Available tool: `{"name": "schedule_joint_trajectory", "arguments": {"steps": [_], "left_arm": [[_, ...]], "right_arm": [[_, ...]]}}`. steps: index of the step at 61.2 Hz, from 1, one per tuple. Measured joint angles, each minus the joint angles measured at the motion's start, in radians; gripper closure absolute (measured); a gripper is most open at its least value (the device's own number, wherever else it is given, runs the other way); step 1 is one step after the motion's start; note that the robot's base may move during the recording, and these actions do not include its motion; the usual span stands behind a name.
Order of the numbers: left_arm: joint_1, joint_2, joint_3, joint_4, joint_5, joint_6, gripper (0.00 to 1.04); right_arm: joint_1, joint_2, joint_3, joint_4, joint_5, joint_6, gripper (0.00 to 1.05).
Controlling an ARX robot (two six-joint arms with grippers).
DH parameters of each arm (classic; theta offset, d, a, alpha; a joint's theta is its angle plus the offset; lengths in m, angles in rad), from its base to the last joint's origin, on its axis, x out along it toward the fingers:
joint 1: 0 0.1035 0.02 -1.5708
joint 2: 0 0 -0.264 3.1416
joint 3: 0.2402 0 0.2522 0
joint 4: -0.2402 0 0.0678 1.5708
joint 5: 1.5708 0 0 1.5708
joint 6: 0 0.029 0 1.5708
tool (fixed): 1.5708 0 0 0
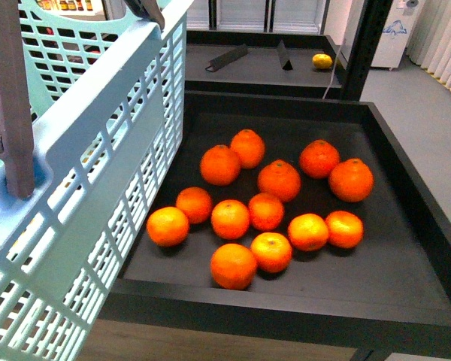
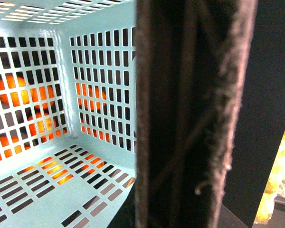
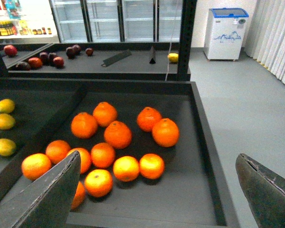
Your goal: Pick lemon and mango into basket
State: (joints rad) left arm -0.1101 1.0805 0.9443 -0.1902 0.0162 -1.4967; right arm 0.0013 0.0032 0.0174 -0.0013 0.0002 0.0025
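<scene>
The basket (image 1: 98,150) fills the left of the front frame, tilted, with its brown handle (image 1: 11,98) at the far left edge. 13 oranges (image 1: 279,180) lie in the black tray (image 1: 406,256) at centre. The lemon (image 1: 322,61) sits on the back shelf (image 1: 248,71), upper right of centre. The right gripper (image 3: 157,156) is spread wide and empty above the oranges. The left wrist view shows only the handle close up and the basket's inside, and the left gripper is closed on the handle.
</scene>
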Motion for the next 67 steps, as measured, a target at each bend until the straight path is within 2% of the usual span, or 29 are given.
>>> {"name": "schedule_joint_trajectory", "arguments": {"steps": [67], "left_arm": [[0.001, 0.0, 0.0, 0.0, -0.001, 0.0, 1.0]], "right_arm": [[0.0, 0.0, 0.0, 0.0, 0.0, 0.0, 0.09]]}}
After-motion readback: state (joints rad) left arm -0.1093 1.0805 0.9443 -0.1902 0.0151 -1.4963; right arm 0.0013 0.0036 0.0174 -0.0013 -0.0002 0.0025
